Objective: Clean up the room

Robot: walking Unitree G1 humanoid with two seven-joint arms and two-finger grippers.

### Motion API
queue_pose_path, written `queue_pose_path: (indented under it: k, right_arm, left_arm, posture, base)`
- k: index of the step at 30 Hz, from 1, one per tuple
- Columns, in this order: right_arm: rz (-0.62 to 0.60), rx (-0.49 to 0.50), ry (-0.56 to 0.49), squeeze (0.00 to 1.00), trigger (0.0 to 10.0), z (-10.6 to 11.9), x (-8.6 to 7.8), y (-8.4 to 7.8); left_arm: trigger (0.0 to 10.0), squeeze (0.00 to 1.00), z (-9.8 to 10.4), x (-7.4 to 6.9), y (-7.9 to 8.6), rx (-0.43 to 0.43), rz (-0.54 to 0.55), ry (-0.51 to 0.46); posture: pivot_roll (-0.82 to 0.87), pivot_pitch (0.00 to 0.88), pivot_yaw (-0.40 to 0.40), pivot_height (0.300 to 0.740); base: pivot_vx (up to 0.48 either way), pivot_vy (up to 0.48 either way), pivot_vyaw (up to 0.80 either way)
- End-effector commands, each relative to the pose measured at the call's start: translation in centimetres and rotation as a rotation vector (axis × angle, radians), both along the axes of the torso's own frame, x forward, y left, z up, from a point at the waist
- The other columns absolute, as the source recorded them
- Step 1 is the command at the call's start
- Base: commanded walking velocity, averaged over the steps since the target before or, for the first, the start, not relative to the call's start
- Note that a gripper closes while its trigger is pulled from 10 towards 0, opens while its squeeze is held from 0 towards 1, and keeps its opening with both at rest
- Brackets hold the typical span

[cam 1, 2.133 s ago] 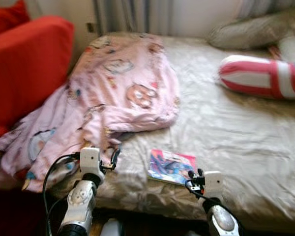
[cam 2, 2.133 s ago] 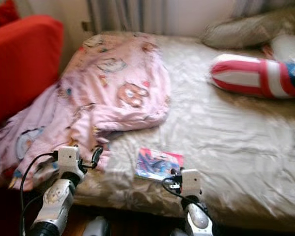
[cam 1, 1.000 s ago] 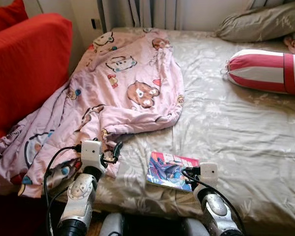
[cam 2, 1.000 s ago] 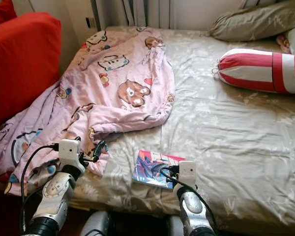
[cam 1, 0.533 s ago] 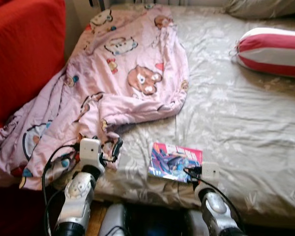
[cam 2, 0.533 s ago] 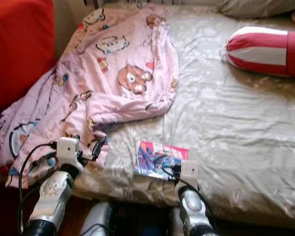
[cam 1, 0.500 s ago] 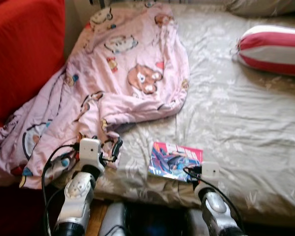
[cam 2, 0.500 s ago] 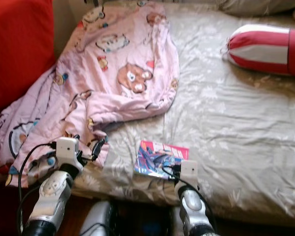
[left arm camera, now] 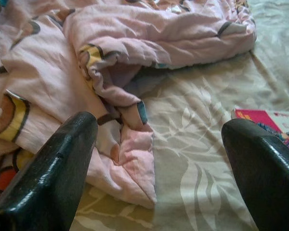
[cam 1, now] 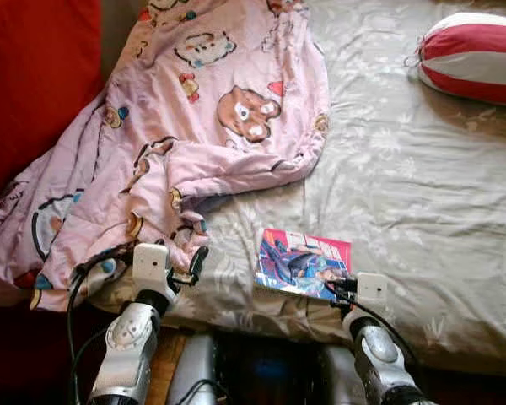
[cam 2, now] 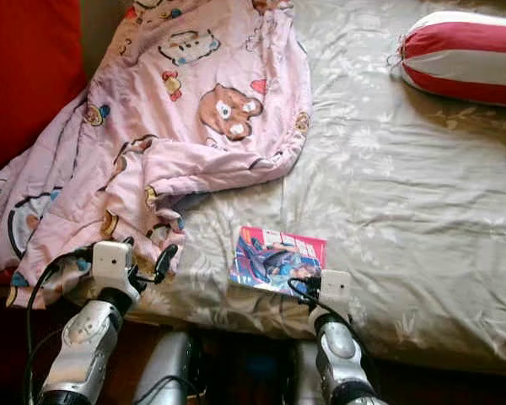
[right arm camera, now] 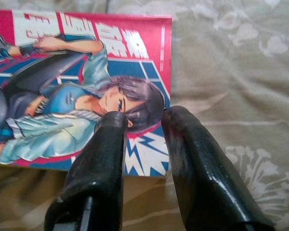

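1. Comic book lying flat on the bed, lower centre of the left eye frame, near the bed's front edge; pink and blue cover facing up, a figure drawn on it.
2. Right claw just above the book's near right corner, fingers a narrow gap apart, not clenched, nothing between them; whether the tips touch the cover cannot be told.
3. Left claw spread wide, released, holding nothing, over the edge of the pink blanket at the lower left of the left eye frame.
4. Pink blanket with cartoon bears heaped over the left half of the bed, one crumpled corner lying just beside the left claw, well apart from the book.
5. Red-and-white striped bolster at the upper right, well apart from the book.
6. Red sofa along the upper left edge, the blanket spilling against it.
7. Compared with half a second ago: whole scene shifted up and closer, camera tilted further toward the bed's front edge; grey pillow at the top gone out of frame; bolster now cut off at the upper right corner.
8. Book, blanket and bolster lying as before relative to one another.
9. Right claw nearer the book's corner than a second ago; left claw much as before, over the blanket's edge.
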State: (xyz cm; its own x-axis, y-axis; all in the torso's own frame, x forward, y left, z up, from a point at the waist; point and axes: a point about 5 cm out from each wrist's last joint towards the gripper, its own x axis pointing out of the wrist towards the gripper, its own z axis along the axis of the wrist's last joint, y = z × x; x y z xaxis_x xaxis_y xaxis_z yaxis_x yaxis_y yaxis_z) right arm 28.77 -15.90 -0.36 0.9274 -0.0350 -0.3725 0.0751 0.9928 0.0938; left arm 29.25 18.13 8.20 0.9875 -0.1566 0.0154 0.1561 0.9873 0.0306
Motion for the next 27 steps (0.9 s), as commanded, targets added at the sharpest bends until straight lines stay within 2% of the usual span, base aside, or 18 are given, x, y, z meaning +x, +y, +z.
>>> queue_pose_path:
  k: [1, 8, 16, 24, 27]
  right_arm:
    - [-0.017, 0.019, 0.018, 0.0, 10.0, -0.8, -0.9, 0.0]
    - [-0.036, 0.031, 0.014, 0.0, 10.0, -0.8, -1.0, -0.3]
    - [-0.073, 0.14, -0.065, 0.0, 10.0, 0.7, 0.4, -0.7]
    - [-0.12, 0.235, -0.056, 0.0, 10.0, 0.7, 0.7, -1.0]
    - [-0.132, 0.263, -0.042, 0.0, 10.0, 0.8, 0.9, -1.4]
  left_arm:
    - [10.0, 0.0, -0.6, -0.5, 0.6, -0.004, 0.018, 0.035]
    - [10.0, 0.0, -0.5, -0.4, 0.4, -0.004, 0.017, 0.037]
    - [10.0, 0.0, -0.6, -0.7, 0.6, 0.0, 0.027, 0.045]
    - [10.0, 0.0, -0.7, -1.1, 0.9, 0.008, 0.037, 0.05]
    - [10.0, 0.0, -0.5, -1.5, 1.5, 0.016, 0.047, 0.047]
  posture:
    - [0.11, 0.314, 0.044, 0.6]
    - [0.11, 0.311, 0.047, 0.6]
    - [0.13, 0.31, 0.049, 0.6]
    - [0.16, 0.312, 0.057, 0.6]
    - [0.19, 0.315, 0.063, 0.6]
  base:
    - [0.0, 0.0, 0.0]
    - [0.0, 0.0, 0.0]
    - [0.0, 0.0, 0.0]
    - [0.0, 0.0, 0.0]
    - [0.0, 0.0, 0.0]
